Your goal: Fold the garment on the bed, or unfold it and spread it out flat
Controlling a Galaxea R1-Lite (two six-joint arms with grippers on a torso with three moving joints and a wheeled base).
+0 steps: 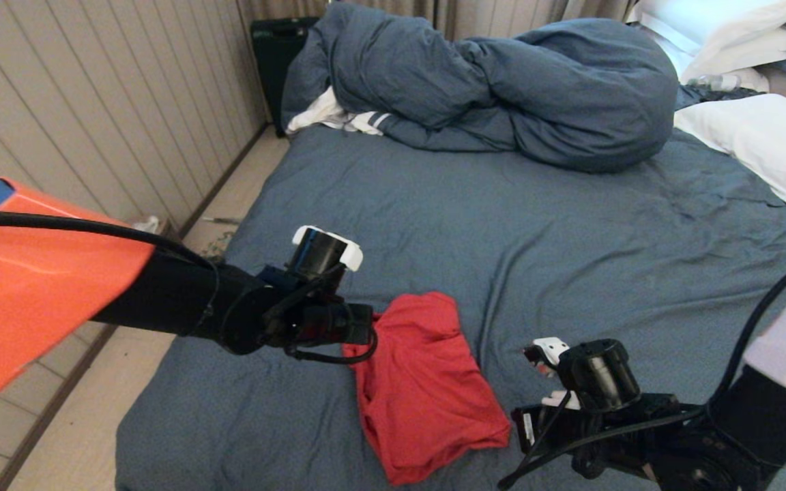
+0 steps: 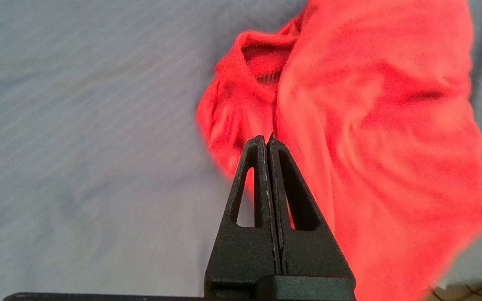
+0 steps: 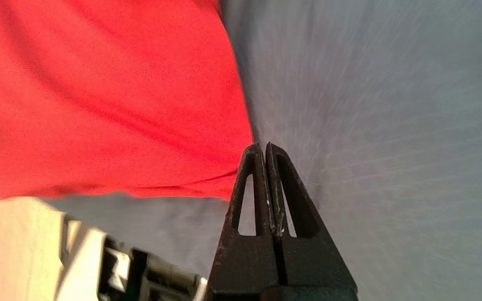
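The garment (image 1: 427,389) is a red T-shirt lying in a folded, slightly rumpled bundle on the bed (image 1: 570,239) near its front edge. Its print is hidden. My left gripper (image 1: 366,334) hovers at the bundle's left side, and the left wrist view shows it (image 2: 266,138) shut with nothing between the fingers, above the neck opening of the garment (image 2: 370,125). My right gripper (image 1: 519,423) sits just off the bundle's right front corner. It (image 3: 264,145) is shut and empty beside the edge of the garment (image 3: 98,96).
A bunched dark blue duvet (image 1: 502,82) lies across the far end of the bed, with a white striped cloth (image 1: 338,119) tucked at its left. White pillows (image 1: 768,143) lie at the right. A panelled wall and strip of floor (image 1: 229,198) run along the bed's left side.
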